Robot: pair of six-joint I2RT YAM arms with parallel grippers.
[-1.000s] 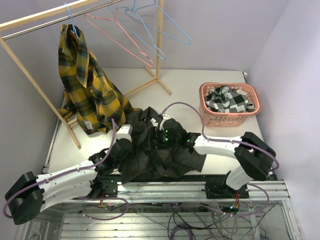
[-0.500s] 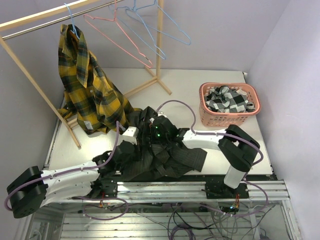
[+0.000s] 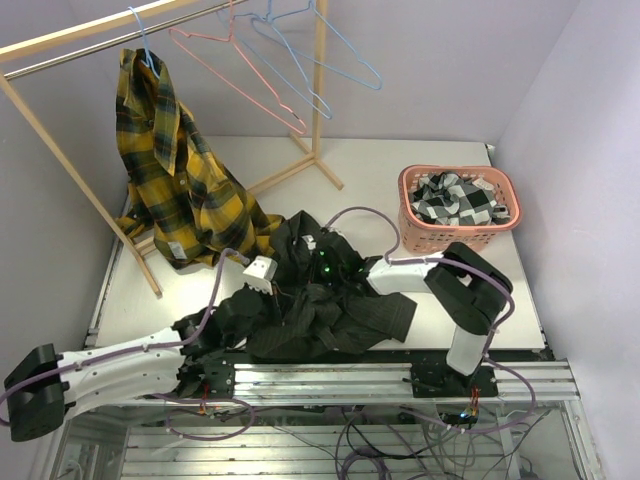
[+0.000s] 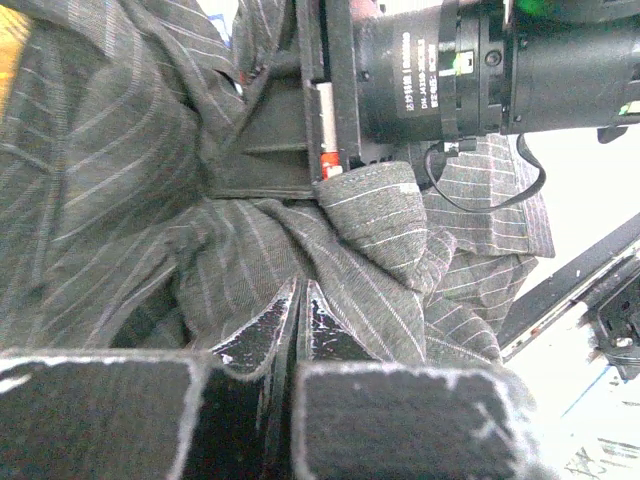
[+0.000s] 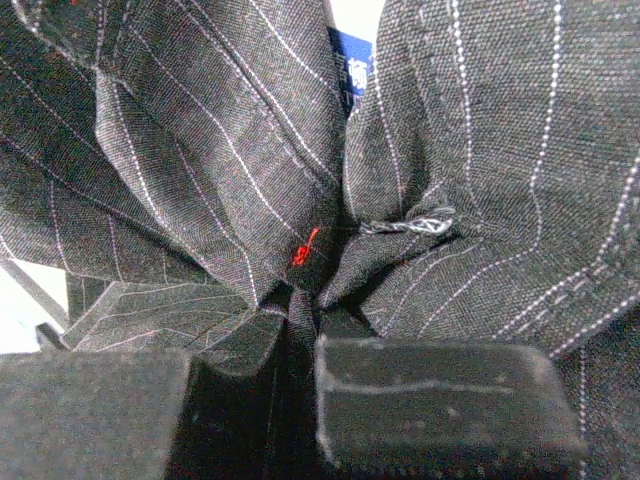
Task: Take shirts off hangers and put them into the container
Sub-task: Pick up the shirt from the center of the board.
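Top external: pinches dark shirt folds tight with right gripper, likely to lift it toward basket

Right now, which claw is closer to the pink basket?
Right. The right claw grips the dark shirt mid-table, left of the basket. The left claw is empty over the same shirt farther left, nearer the arm bases.
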